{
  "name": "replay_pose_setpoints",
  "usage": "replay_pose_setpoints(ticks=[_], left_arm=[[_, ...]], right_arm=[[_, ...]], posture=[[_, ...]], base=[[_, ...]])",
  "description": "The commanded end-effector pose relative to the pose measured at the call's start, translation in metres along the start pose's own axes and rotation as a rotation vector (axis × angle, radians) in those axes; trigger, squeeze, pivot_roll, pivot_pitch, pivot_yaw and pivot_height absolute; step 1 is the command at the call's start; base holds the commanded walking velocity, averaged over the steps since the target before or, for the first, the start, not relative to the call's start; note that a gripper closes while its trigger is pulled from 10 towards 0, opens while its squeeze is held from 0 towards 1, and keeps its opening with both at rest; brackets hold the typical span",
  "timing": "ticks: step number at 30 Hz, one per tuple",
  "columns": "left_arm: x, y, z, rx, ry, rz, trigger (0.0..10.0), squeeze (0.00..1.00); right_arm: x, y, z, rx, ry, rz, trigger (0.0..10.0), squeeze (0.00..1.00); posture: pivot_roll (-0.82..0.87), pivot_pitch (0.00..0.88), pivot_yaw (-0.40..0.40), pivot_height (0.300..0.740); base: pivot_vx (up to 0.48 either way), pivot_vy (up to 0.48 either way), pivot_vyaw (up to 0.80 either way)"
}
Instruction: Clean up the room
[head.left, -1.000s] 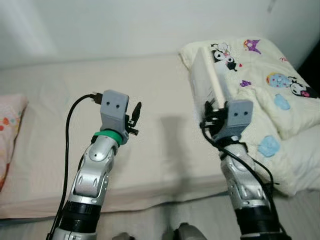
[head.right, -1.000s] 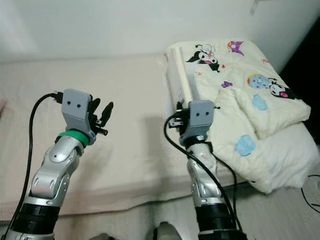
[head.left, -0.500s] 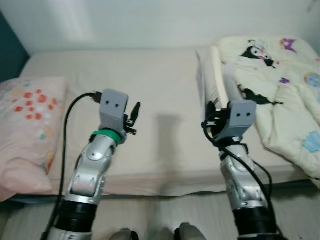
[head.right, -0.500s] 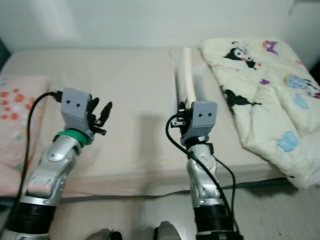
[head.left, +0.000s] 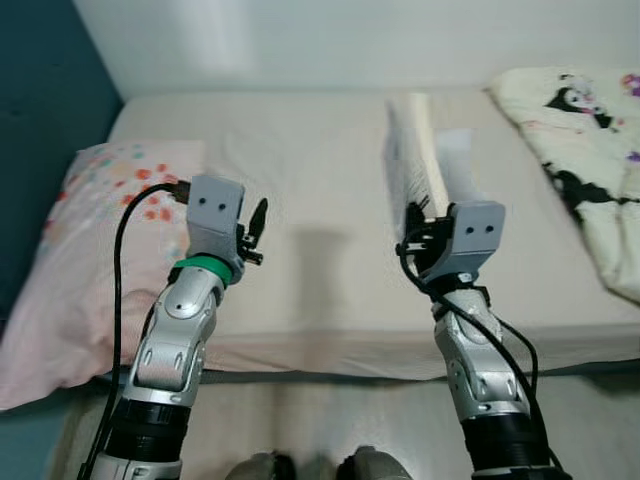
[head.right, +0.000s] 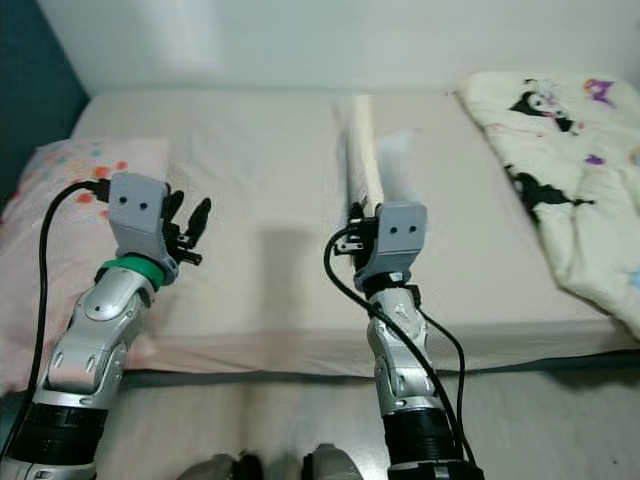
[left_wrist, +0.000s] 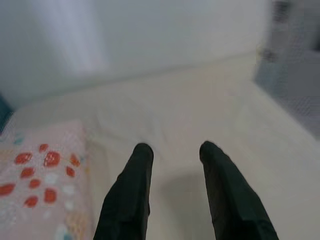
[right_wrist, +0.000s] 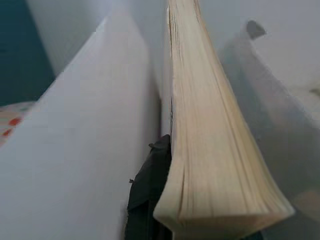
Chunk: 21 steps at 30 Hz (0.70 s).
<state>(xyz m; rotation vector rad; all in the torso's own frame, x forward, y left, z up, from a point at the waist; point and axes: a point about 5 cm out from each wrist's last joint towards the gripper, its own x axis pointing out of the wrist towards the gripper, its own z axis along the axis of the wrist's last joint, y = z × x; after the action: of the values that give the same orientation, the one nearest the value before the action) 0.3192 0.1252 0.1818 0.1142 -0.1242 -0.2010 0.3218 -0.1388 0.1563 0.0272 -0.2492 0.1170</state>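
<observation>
My right gripper (head.left: 414, 214) is shut on a thick white-covered book (head.left: 424, 152), held upright over the bed with its cream page edges (right_wrist: 210, 150) facing the wrist camera. One black finger (right_wrist: 149, 186) presses against the pages under the splayed cover (right_wrist: 90, 150). My left gripper (head.left: 256, 217) is raised over the bed's left part, open and empty; its two black fingers (left_wrist: 131, 195) stand apart above the sheet.
The beige bed (head.left: 310, 180) spans the view, its front edge near my arms. A pink flowered pillow (head.left: 90, 230) lies at its left end and a cartoon-print blanket (head.left: 590, 150) at the right. A dark teal wall (head.left: 40, 120) bounds the left.
The camera has swung left: the pillow and teal wall have come into view and the blanket has slid to the right edge. Both arms keep their pose, book still held.
</observation>
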Motion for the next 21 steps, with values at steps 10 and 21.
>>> replay_pose_setpoints(ticks=[10, 21], left_arm=[[-0.0011, -0.0025, 0.0013, 0.034, -0.039, -0.014, 10.0, 0.00], [-0.0015, -0.0048, 0.0007, 0.035, -0.029, -0.021, 10.0, 0.00]], right_arm=[[0.0010, -0.0006, 0.0060, 0.002, -0.035, -0.002, 10.0, 0.00], [-0.0001, -0.0006, 0.0052, 0.004, -0.030, -0.006, 10.0, 0.00]], posture=[[-0.10, 0.050, 0.070, 0.712], [-0.10, 0.059, 0.073, 0.712]], base=[[0.029, -0.007, 0.00], [0.057, -0.448, 0.00]])
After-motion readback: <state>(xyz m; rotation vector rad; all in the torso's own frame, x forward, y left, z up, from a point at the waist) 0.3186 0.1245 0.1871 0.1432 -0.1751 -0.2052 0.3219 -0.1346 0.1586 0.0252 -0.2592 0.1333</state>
